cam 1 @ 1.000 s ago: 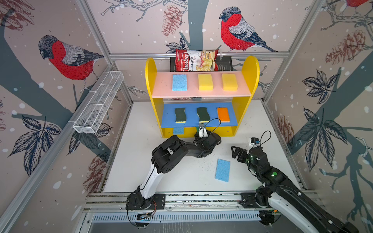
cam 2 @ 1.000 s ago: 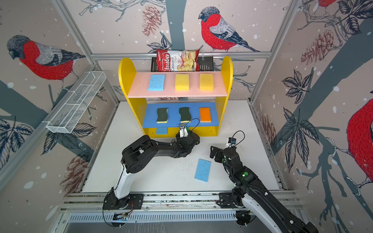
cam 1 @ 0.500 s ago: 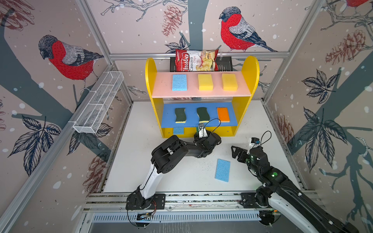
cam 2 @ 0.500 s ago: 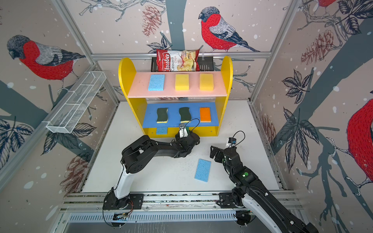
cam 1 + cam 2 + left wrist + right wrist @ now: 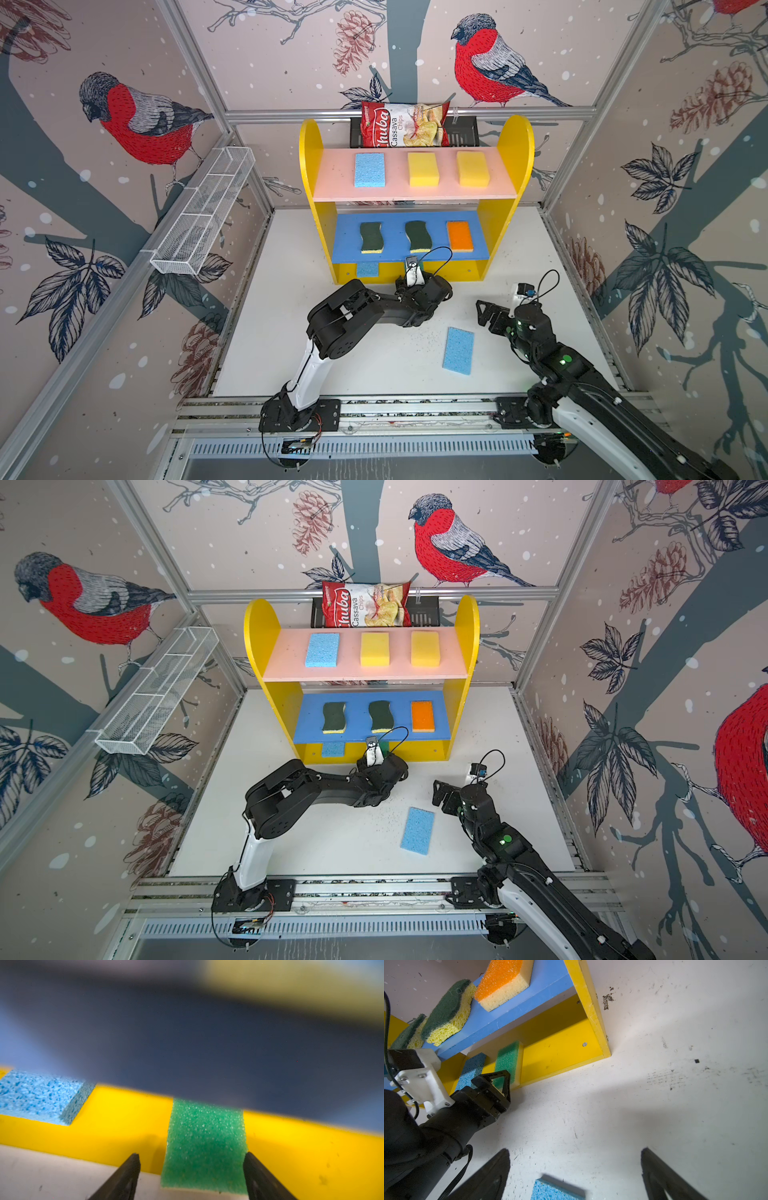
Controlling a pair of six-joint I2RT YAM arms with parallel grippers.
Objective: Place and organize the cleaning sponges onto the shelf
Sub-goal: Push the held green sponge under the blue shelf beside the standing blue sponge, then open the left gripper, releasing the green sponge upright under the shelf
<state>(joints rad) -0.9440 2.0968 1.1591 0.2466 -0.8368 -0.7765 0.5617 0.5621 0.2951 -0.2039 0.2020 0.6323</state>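
The yellow shelf [image 5: 309, 166] carries one blue [image 5: 369, 170] and two yellow sponges [image 5: 423, 169] on its pink board. Two dark-green sponges [image 5: 370, 237] and an orange one [image 5: 459, 235] lie on its blue board. On the base lie a blue sponge [image 5: 37, 1097] and a bright green sponge [image 5: 205, 1147] that overhangs the front edge. My left gripper [image 5: 192, 1155] is open astride the green sponge, with a gap on one side. Another blue sponge [image 5: 458, 350] lies flat on the table. My right gripper [image 5: 575, 1150] hovers open just beyond it, holding nothing.
A chips bag [image 5: 403, 124] leans in a black rack [image 5: 461, 133] behind the shelf. A white wire basket [image 5: 203, 208] hangs on the left wall. The arms' base rail [image 5: 374, 409] runs along the table's front edge.
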